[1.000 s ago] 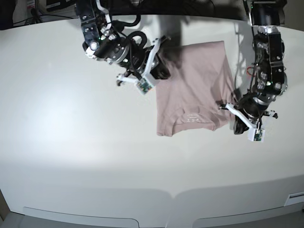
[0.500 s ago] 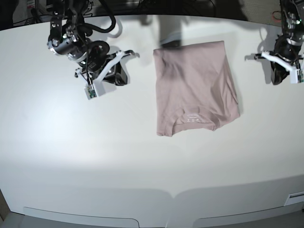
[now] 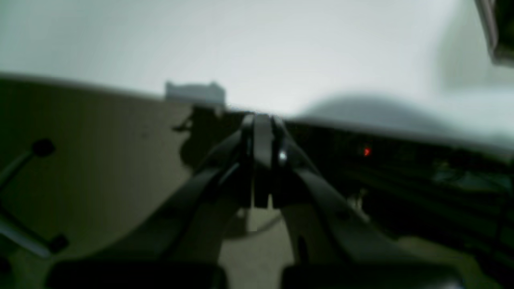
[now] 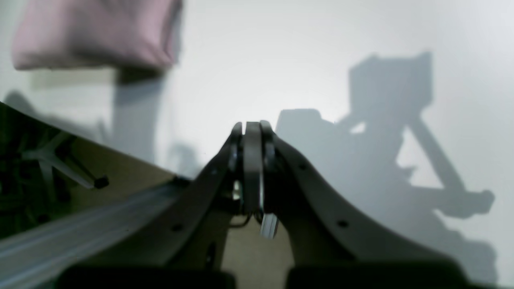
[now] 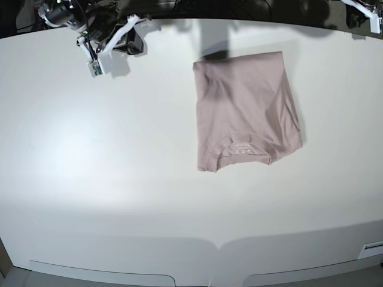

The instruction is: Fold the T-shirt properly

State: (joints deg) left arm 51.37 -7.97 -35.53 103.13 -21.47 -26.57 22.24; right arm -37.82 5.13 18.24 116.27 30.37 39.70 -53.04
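T-shirt (image 5: 246, 110) folded, flat on desk (image 5: 119, 179), collar nearest. Right gripper (image 4: 252, 132) and left gripper (image 3: 263, 124) both closed, empty, far from T-shirt — still moving clear, fold done.

Base view bright, even overhead light, soft glare on the table's (image 5: 119, 179) left half, its edges bowed by wide-lens distortion; both wrist views blurred and dimmer, hard arm shadows on the tabletop.
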